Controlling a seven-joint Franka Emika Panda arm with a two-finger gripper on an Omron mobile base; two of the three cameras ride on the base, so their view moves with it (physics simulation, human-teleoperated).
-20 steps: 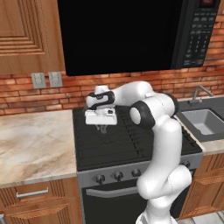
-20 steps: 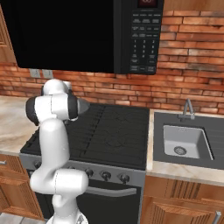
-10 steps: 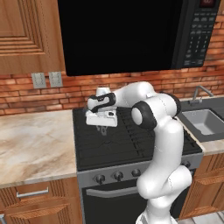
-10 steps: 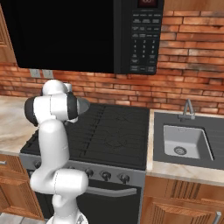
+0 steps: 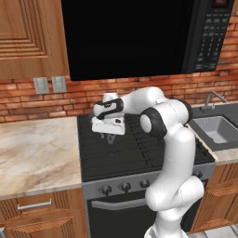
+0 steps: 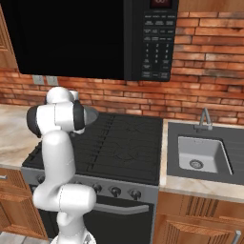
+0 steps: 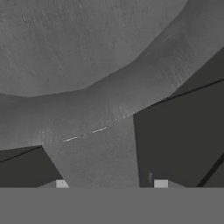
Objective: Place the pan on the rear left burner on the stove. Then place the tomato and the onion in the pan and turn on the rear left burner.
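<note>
Grey metal pan (image 7: 78, 65) lies flat on the black stove (image 5: 139, 153) grates

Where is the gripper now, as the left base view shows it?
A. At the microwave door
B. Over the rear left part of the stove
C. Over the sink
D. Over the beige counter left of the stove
B: the gripper hangs low over the black grates at the rear left of the stove, and the hand view shows the grey pan right below it.
</note>
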